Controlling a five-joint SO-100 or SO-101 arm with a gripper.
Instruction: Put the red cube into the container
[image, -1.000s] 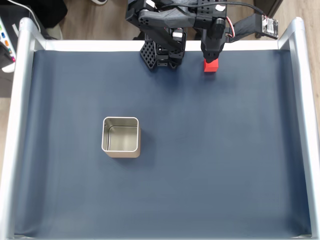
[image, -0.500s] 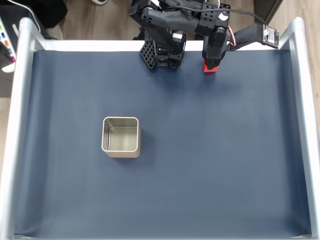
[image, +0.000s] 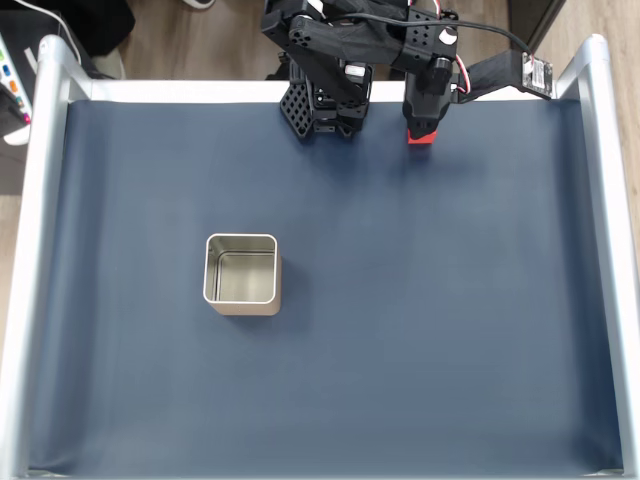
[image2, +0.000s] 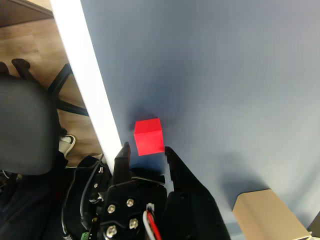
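A dark blue mat covered the tabletop (image: 400, 330), framed by pale metal rails, with wood flooring beyond the far edge. In the fixed view the black arm reached from its base at twelve o'clock, and its claw (image: 421, 132) hung over the small bright red solid cube (image: 421, 139), which sat on the mat at about one o'clock, close to the far rail. The square silver metal tin with rounded corners (image: 241, 274) stood empty and upright near the middle, toward eight o'clock from the cube and well apart from it.

In the wrist view the claw (image2: 146, 151) was spread, its two black fingertips (image2: 123, 151) standing on either side of the cube's (image2: 148, 136) near edge, with the cube just ahead of the gap and nothing gripped. Whether either tip touched the cube could not be told.

The cube looked rigid and light, with plain matte faces that should give fair friction, so it seemed unlikely to crush or slip under a modest squeeze. The best hold appeared to be on two opposite flat side faces, squarely and near mid-height, since a pinch across a corner could make it twist out. The nearby rail left little room on that side.
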